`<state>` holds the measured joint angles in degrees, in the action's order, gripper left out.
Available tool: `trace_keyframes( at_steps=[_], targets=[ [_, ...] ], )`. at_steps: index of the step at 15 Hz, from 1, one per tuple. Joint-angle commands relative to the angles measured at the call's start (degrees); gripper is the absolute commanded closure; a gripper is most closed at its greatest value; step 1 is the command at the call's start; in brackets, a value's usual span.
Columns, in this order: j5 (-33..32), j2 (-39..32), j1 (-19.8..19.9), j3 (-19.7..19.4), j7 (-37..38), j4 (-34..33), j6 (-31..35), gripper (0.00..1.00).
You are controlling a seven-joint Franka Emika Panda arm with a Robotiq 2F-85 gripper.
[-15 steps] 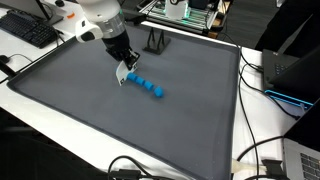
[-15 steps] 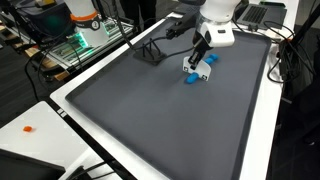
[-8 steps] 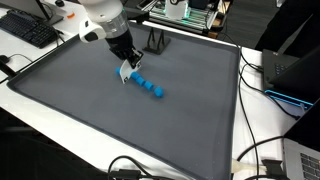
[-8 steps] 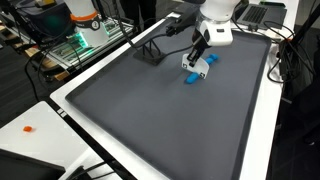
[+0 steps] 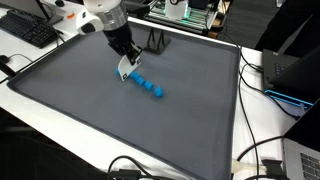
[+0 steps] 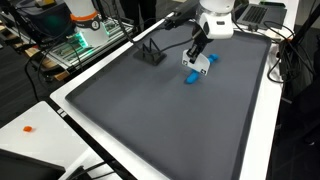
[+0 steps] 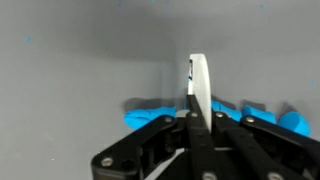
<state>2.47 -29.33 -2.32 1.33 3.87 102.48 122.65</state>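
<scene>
My gripper (image 5: 124, 68) hangs over the far part of a grey mat (image 5: 90, 110), shown in both exterior views. It is shut on a thin white flat piece (image 7: 197, 85), which points down between the fingers and also shows in an exterior view (image 6: 203, 66). Just beside and below it lies a blue row of small separate blocks (image 5: 150, 86) on the mat. The row also shows in an exterior view (image 6: 192, 78) and behind the fingers in the wrist view (image 7: 150, 113). I cannot tell whether the white piece touches the blue row.
A black wire stand (image 5: 155, 42) stands on the mat's far edge and shows again in an exterior view (image 6: 150, 55). A keyboard (image 5: 28, 30) lies beyond the mat. Cables (image 5: 262, 150) and a laptop lie beside it. A small orange bit (image 6: 29, 128) lies on the white table.
The gripper, with the white piece, has risen slightly and shifted a little away from the blue row. The blue row has not moved.
</scene>
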Motion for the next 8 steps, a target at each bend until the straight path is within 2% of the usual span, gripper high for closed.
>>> trace_keyframes(
  at_steps=[1, 5, 8],
  targets=[
    [1.47, 6.11, 0.19, -0.33, 2.81, 5.21, 0.00, 0.99],
    [3.26, 11.93, -0.35, -0.72, 8.56, 10.23, 1.63, 0.99],
    [3.82, 16.61, -1.13, -1.20, 16.59, 14.84, 3.37, 0.99]
  ],
)
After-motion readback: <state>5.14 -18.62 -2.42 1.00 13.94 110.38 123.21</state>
